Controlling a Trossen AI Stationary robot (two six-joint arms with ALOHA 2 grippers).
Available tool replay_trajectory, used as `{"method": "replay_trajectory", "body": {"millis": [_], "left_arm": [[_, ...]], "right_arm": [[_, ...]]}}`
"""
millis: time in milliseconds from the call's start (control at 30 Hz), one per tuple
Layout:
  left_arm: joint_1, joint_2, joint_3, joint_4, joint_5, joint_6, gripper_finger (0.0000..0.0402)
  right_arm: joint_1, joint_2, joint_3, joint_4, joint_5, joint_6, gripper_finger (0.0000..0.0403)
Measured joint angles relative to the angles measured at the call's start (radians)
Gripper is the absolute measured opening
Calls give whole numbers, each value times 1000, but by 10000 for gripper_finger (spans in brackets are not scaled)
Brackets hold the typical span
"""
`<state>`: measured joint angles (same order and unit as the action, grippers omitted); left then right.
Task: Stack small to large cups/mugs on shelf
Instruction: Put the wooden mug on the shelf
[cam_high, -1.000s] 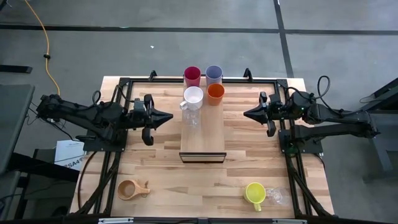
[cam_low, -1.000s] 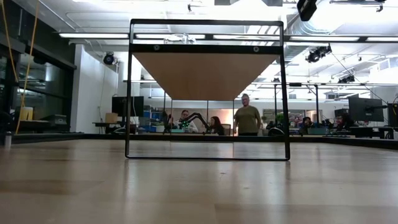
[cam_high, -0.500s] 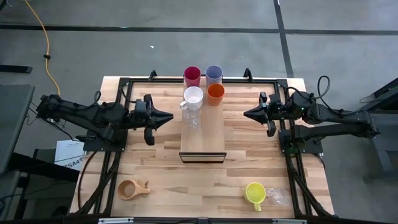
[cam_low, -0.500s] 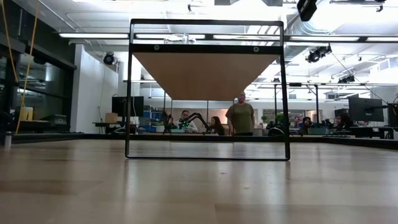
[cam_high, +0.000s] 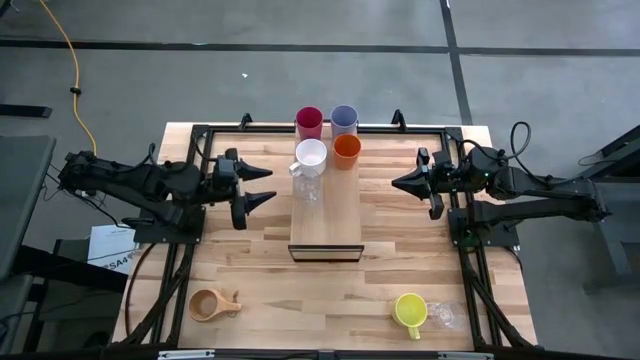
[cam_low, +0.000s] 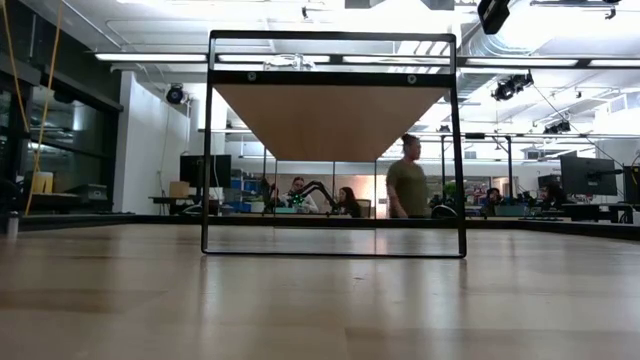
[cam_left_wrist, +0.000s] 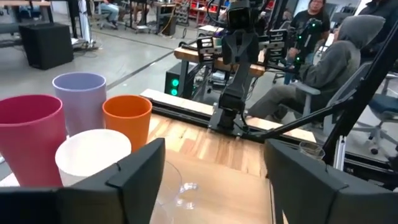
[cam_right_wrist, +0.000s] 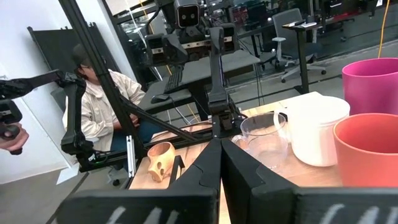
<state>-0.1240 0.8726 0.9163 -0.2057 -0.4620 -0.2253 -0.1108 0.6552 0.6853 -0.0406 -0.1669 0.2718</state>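
The shelf (cam_high: 340, 215) stands mid-table, and its underside shows in the low view (cam_low: 335, 120). At its far end stand the red tumbler (cam_high: 309, 122), lavender tumbler (cam_high: 345, 119), white mug (cam_high: 311, 156), orange tumbler (cam_high: 347, 150) and a clear glass (cam_high: 308, 188). The brown wooden cup (cam_high: 212, 304) sits on the table near left. The yellow mug (cam_high: 410, 309) and a second clear glass (cam_high: 440, 317) sit near right. My left gripper (cam_high: 272, 186) is open and empty, left of the shelf, pointing at the cups (cam_left_wrist: 93, 155). My right gripper (cam_high: 395, 182) is shut and empty, right of the shelf.
A black frame (cam_high: 200, 135) runs around the tabletop edges. The shelf's near half (cam_high: 325, 235) is bare wood. People sit and walk in the room beyond the table (cam_low: 407, 190). A person sits behind each arm's base (cam_right_wrist: 99, 106).
My left gripper has opened: its two fingers, shut to a point before, now stand apart. The arm stays left of the shelf. A person in the room behind has walked toward the right.
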Motion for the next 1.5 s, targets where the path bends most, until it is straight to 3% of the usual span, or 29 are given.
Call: {"method": "replay_trajectory", "body": {"millis": [233, 400, 533, 633, 833, 1000, 1200, 1500], "left_arm": [[-2, 17, 28, -101, 109, -108, 263], [-64, 119, 167, -497, 223, -249, 249], [-195, 242, 258, -767, 284, -334, 244], [-321, 326, 272, -871, 328, -393, 244], [-582, 448, 207, -885, 411, -550, 244], [-716, 518, 162, -888, 413, -661, 244], [-762, 551, 90, -877, 444, -761, 243], [-760, 552, -42, -736, 481, -797, 243]], "right_arm": [[0, 0, 0, 0, 0, 0, 0], [0, 0, 0, 0, 0, 0, 0], [0, 0, 0, -3, 0, 0, 0], [0, 0, 0, -3, 0, -1, 0], [0, 0, 0, -4, 0, -3, 0], [0, 0, 0, -4, 0, -3, 0], [0, 0, 0, -6, 0, -3, 0], [0, 0, 0, -7, 0, -8, 0]]}}
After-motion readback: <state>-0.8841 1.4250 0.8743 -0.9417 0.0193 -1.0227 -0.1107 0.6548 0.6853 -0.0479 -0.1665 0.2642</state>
